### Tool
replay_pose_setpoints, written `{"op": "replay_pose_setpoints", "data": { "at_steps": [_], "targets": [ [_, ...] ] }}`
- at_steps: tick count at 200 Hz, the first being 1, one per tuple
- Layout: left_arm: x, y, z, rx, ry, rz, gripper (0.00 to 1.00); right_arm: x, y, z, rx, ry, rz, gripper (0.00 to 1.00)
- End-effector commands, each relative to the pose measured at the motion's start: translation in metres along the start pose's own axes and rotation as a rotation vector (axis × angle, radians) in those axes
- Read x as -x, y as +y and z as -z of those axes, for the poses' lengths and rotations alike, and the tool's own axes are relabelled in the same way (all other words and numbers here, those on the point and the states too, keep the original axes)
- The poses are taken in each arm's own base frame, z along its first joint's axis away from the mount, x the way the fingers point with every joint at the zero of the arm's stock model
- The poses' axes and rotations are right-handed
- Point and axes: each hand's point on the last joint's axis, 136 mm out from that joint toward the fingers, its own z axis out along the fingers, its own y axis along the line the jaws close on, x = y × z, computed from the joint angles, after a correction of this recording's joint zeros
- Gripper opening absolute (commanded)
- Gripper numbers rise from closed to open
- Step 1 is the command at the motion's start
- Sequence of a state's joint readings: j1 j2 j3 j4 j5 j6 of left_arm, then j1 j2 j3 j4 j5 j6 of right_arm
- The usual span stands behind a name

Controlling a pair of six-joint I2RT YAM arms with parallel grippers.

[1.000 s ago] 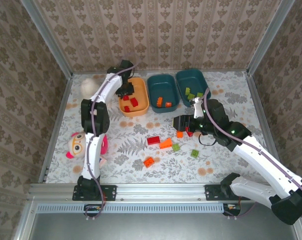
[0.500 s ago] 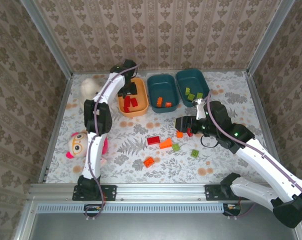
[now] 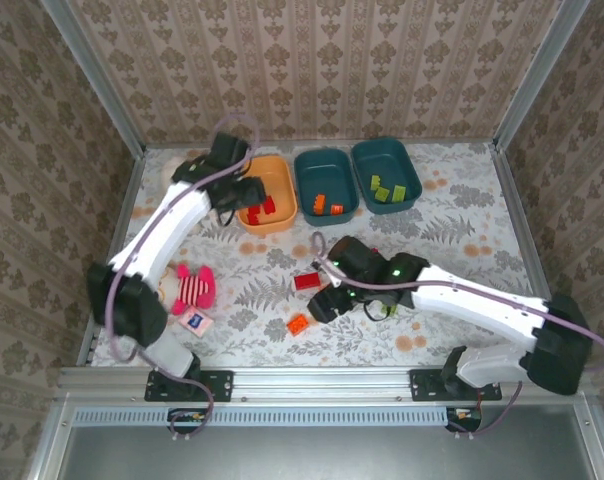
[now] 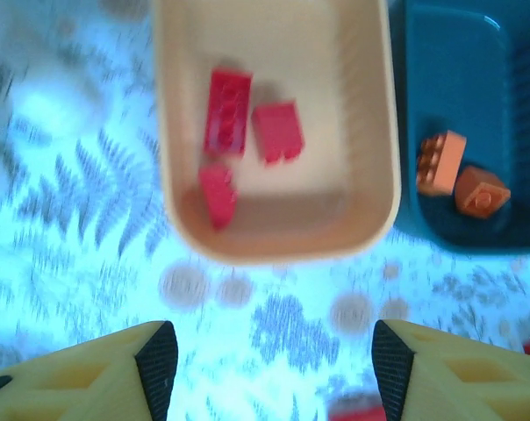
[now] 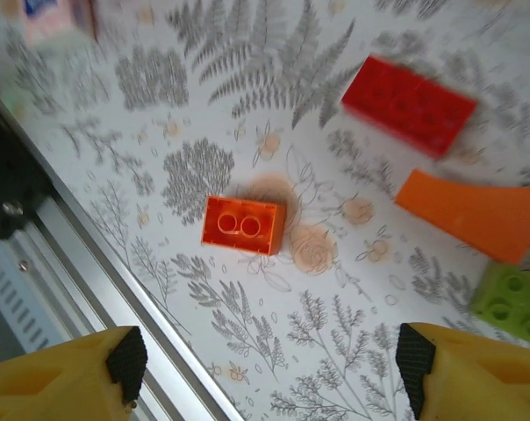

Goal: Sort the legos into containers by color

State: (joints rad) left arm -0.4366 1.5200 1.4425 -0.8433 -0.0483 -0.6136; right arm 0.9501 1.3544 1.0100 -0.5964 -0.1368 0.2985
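Note:
My left gripper hovers open and empty over the patterned table, just near of the orange tub. Three red legos lie in that tub. The middle teal tub holds orange legos. Green legos sit in the right teal tub. My right gripper is open, well above the table beside an orange lego. A red lego, an orange wedge and a green lego lie close by.
A pink plush doll and a small square card lie at the near left. The metal rail of the table's front edge runs close to the right gripper. Wallpapered walls enclose the other three sides.
My left gripper opened over the orange tub, left a red lego inside and drew back toward the near side. My right arm swung left and nearer, ending by the orange lego.

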Motion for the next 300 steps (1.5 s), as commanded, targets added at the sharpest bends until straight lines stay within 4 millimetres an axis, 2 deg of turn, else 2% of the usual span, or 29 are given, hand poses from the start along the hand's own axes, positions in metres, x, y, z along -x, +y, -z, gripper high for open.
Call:
{"op": "replay_pose_setpoints", "data": {
  "at_steps": [1,14,34,50,74,126,172,191,204,216,233,249,260,277,300],
  "targets": [
    [-0.055,0.029,-0.003,-0.006,0.069,0.13,0.63,-0.003,0.005,-0.021,-0.081,0.09,0.029,0.84],
    [-0.087,0.052,0.007,0.01,0.079,0.174,0.64,-0.009,0.012,-0.038,-0.12,0.148,0.009,0.9],
    [-0.12,0.079,0.028,0.018,0.046,0.214,0.64,-0.015,0.023,-0.061,-0.157,0.194,-0.043,0.99],
    [-0.14,0.096,0.045,0.015,0.016,0.239,0.64,-0.018,0.024,-0.074,-0.209,0.22,-0.07,1.0],
    [-0.159,0.108,0.062,0.004,0.008,0.251,0.64,-0.026,0.016,-0.089,-0.3,0.277,-0.108,1.0],
    [-0.173,0.113,0.076,-0.013,0.021,0.227,0.64,-0.026,0.012,-0.119,-0.396,0.314,-0.116,0.89],
    [-0.175,0.113,0.083,-0.028,0.016,0.209,0.63,-0.025,0.001,-0.123,-0.477,0.329,-0.11,0.63],
    [-0.176,0.111,0.082,-0.043,0.018,0.212,0.63,-0.021,0.003,-0.118,-0.474,0.32,-0.112,0.54],
    [-0.175,0.106,0.08,-0.068,0.013,0.214,0.62,-0.013,0.005,-0.107,-0.471,0.288,-0.114,0.5],
    [-0.173,0.099,0.077,-0.105,0.014,0.204,0.62,0.0,0.005,-0.093,-0.463,0.246,-0.12,0.47],
    [-0.168,0.084,0.072,-0.16,0.017,0.176,0.62,0.021,-0.005,-0.068,-0.463,0.187,-0.164,0.45],
    [-0.163,0.075,0.063,-0.177,0.028,0.163,0.62,0.045,-0.025,-0.043,-0.456,0.122,-0.236,0.44],
    [-0.162,0.061,0.059,-0.203,0.038,0.119,0.62,0.065,-0.042,-0.026,-0.451,0.068,-0.282,0.43],
    [-0.154,0.045,0.052,-0.221,0.034,0.092,0.62,0.096,-0.077,-0.003,-0.464,-0.012,-0.348,0.43],
    [-0.145,0.022,0.038,-0.248,0.041,0.06,0.62,0.134,-0.13,0.014,-0.496,-0.082,-0.433,0.42]
  ]
}}
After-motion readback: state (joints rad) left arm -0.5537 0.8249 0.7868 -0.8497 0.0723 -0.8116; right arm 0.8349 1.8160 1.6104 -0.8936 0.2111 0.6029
